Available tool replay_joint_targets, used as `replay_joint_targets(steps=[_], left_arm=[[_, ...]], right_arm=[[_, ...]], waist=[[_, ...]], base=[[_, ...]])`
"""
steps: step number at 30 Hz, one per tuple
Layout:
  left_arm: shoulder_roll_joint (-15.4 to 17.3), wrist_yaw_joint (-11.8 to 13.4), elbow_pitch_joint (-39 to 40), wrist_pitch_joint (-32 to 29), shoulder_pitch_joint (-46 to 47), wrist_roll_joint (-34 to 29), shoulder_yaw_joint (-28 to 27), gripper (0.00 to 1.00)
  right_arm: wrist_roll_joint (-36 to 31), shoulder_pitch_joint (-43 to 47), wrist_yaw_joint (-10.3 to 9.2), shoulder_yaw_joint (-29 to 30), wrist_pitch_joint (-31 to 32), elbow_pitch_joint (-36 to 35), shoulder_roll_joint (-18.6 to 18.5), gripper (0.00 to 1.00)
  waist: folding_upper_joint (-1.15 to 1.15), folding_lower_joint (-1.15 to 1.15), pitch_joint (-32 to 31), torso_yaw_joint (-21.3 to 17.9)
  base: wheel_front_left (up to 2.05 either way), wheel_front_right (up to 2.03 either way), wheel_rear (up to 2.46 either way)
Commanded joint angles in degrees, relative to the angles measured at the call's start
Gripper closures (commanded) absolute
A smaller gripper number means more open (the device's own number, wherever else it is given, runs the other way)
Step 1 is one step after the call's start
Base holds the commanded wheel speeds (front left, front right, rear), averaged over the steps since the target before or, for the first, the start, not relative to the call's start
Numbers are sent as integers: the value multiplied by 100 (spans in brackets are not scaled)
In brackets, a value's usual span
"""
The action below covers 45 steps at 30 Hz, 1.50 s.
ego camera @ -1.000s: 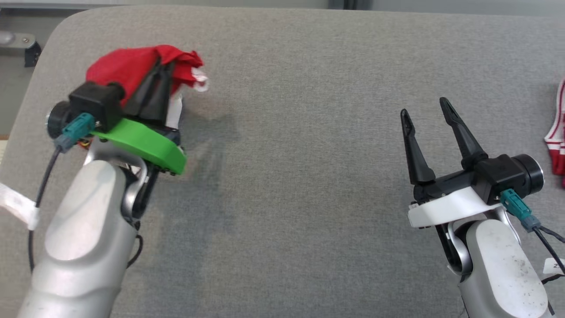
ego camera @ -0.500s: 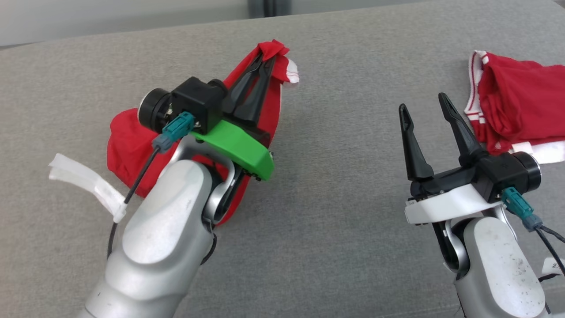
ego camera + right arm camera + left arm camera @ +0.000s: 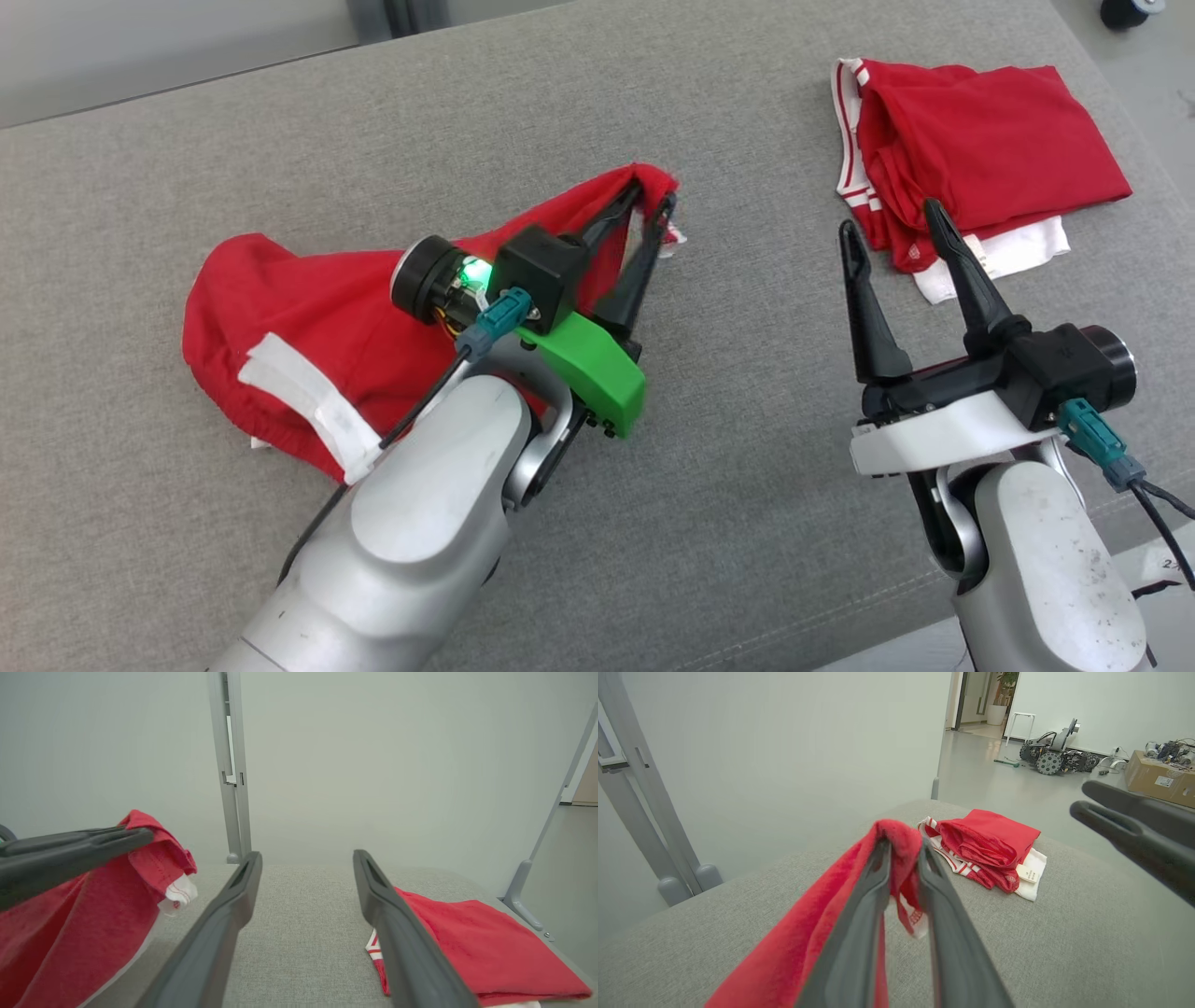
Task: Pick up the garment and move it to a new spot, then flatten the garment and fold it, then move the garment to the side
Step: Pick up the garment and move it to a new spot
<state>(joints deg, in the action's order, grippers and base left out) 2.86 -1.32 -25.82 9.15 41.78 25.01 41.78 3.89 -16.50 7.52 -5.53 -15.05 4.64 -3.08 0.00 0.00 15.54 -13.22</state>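
Note:
The red garment [image 3: 308,308] with white trim lies crumpled on the grey cushioned surface [image 3: 747,523], left of centre. One corner is lifted into a peak. My left gripper [image 3: 653,194] is opening around that corner; the left wrist view shows the cloth [image 3: 822,914] between the fingertips [image 3: 883,858] and draped down to the left. My right gripper [image 3: 887,219] hovers open to the right, apart from the cloth, with nothing between its fingers [image 3: 233,905]. The right wrist view shows the same garment [image 3: 70,914] at its left.
A second red garment with white stripes [image 3: 980,159] lies folded at the back right, just beyond my right gripper. The surface's front edge runs at the lower right [image 3: 934,597]. A wheeled machine [image 3: 1057,753] and a cardboard box [image 3: 1157,779] stand on the floor far off.
The head camera has swung right, bringing the folded garment into view. My left gripper carried the red garment rightward toward the middle; most of the cloth now trails on the surface behind it.

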Motion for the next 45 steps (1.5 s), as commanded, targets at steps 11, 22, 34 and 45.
replay_joint_targets(steps=[11, 22, 34, 45], left_arm=[[368, 251, 13, 599, -481, 260, -529, 0], [889, 109, 1788, 599, -2352, -84, -1989, 0], [211, -335, 2347, 599, -3771, -700, -2880, 0], [18, -534, 2285, 600, -3738, -955, -3175, 0]], right_arm=[[-49, 245, -6, -35, -18, 136, -98, 0], [44, 492, -7, -122, -19, 237, -257, 0], [140, 855, -7, -120, -19, 303, -190, 0], [138, 860, -7, -94, -19, 284, -139, 0]], waist=[[0, 0, -530, 805], [0, 0, -928, 1593], [0, 0, -1130, 1858], [0, 0, -1084, 1860]], base=[[0, 0, 0], [0, 0, 0], [0, 0, 0], [0, 0, 0]])
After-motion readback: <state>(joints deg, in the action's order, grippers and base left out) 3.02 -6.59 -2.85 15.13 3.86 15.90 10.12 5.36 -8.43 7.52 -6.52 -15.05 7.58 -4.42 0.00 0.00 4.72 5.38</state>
